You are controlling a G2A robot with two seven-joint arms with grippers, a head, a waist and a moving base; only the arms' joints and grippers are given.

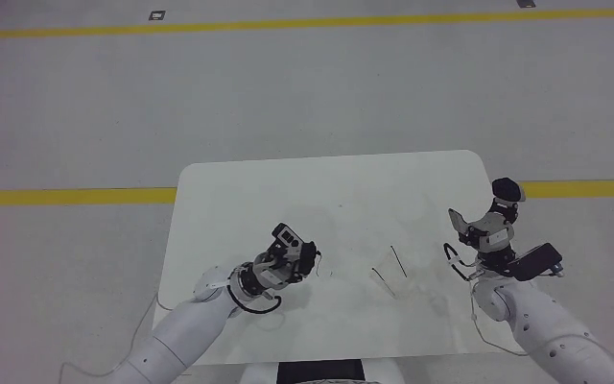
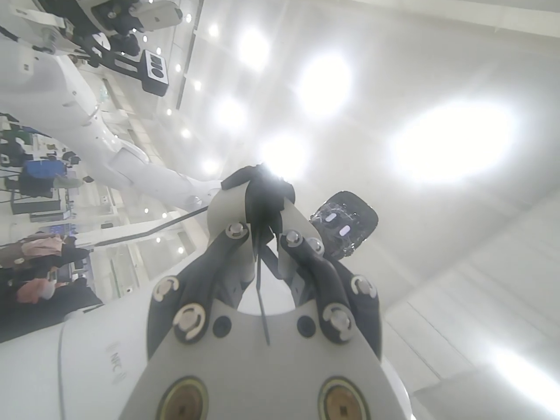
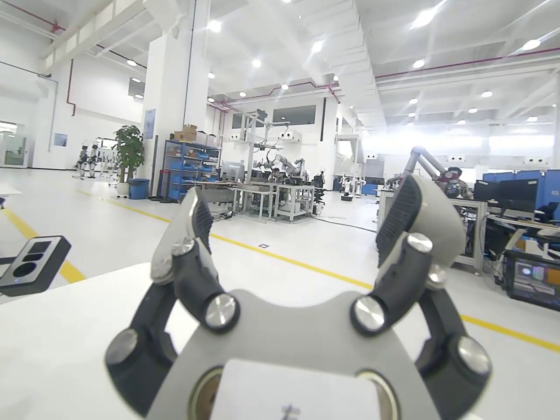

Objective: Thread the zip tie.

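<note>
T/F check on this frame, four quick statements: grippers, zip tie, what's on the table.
1. The left gripper is shut on a zip tie. True.
2. The right gripper holds a zip tie. False: it is open, with nothing between its fingers.
3. A thin dark strip lies loose on the table between the two arms. True.
4. The left gripper points down at the table. False: it points up, with ceiling lights behind its fingers.
</note>
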